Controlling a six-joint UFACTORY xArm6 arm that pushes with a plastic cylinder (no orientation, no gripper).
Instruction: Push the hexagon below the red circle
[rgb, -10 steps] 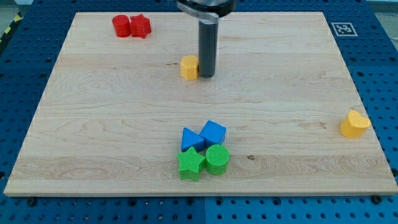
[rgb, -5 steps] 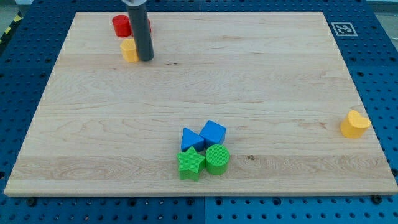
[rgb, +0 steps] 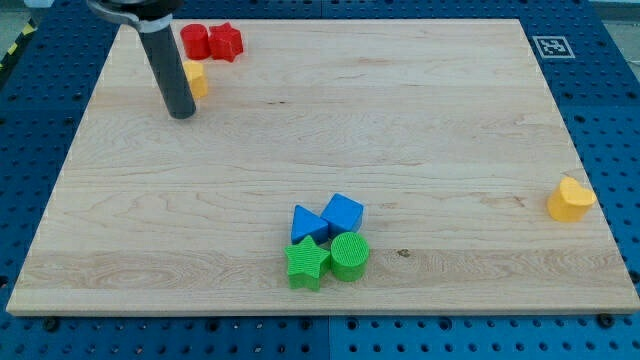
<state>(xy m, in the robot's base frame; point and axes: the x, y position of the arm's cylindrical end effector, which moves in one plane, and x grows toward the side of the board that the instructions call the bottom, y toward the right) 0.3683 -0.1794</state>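
Observation:
The yellow hexagon lies near the board's top left, just below the red circle and close to it. A red star touches the circle's right side. My tip rests on the board just below and left of the hexagon, and the rod hides the hexagon's left edge.
A yellow heart sits at the board's right edge. A cluster at the bottom middle holds a blue triangle, a blue cube, a green star and a green circle. The blue surface has a marker tag just off the wooden board's top right.
The rod pushed the yellow hexagon from the board's upper middle to the top left, under the red circle. The tip has since slid left and down, past the hexagon.

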